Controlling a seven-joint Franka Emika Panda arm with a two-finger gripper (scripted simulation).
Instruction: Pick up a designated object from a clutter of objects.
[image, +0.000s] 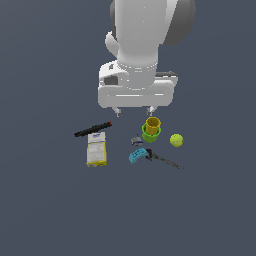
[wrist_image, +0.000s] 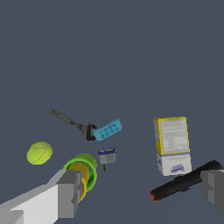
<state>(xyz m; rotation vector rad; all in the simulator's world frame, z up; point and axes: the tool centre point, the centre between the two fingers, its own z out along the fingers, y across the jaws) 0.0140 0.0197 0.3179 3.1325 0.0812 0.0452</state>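
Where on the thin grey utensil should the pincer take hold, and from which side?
Probably the bare middle of the thin grey utensil, from above, jaws across its width. It lies flat; its dark end touches the light-blue block, while the other end is free. The open pincer hangs over the cups.

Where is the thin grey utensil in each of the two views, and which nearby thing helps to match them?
Exterior view: the thin grey utensil lies below the tennis ball, its dark end at the light-blue block.
Wrist view: the utensil lies left of centre.
Shared landmark: the block at its dark end.
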